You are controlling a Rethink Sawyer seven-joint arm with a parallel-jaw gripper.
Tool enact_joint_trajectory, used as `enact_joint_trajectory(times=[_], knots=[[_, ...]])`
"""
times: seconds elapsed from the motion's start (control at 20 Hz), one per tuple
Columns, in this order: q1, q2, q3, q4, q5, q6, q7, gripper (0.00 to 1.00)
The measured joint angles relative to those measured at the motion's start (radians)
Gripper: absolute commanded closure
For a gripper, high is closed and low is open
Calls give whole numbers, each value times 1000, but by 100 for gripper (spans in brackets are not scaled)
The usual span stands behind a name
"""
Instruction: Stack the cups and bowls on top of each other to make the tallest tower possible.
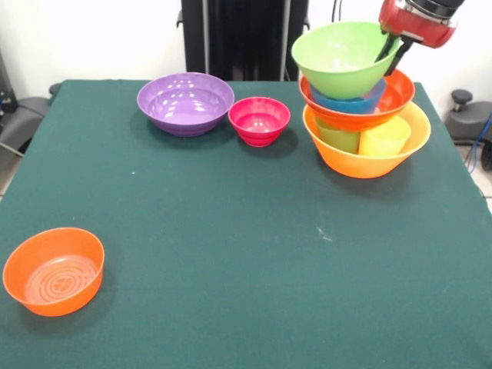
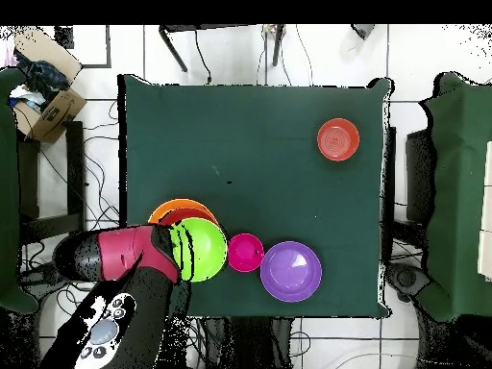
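The tower stands at the right in the front view. The big orange bowl [image 1: 367, 157] is its base and holds the green cup [image 1: 338, 137] and the yellow cup [image 1: 384, 137]. The wide red-orange bowl [image 1: 396, 92] rests on the cups, with the small blue bowl [image 1: 346, 101] in it. The big lime green bowl [image 1: 338, 58] is on top. My gripper [image 1: 390, 52] is shut on its right rim, one finger inside and one outside. In the overhead view my gripper [image 2: 179, 252] meets the lime bowl [image 2: 202, 248] over the orange bowl [image 2: 183, 208]. The purple cup is hidden.
The purple bowl [image 1: 185, 102] and the small pink bowl [image 1: 259, 120] sit side by side at the table's far middle, left of the tower. The small orange bowl [image 1: 54, 270] sits alone at the near left corner. The tower is close to the table's right edge.
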Motion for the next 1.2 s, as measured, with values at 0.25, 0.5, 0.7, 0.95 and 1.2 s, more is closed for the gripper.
enact_joint_trajectory(times=[0.25,0.5,0.7,0.95,1.2], knots=[[0,22,0,-28,5,0,0,100],[2,44,0,-57,6,0,0,100],[2,51,-2,-70,6,0,0,100],[2,55,-5,-78,6,0,0,100],[2,61,-8,-90,6,0,0,0]])
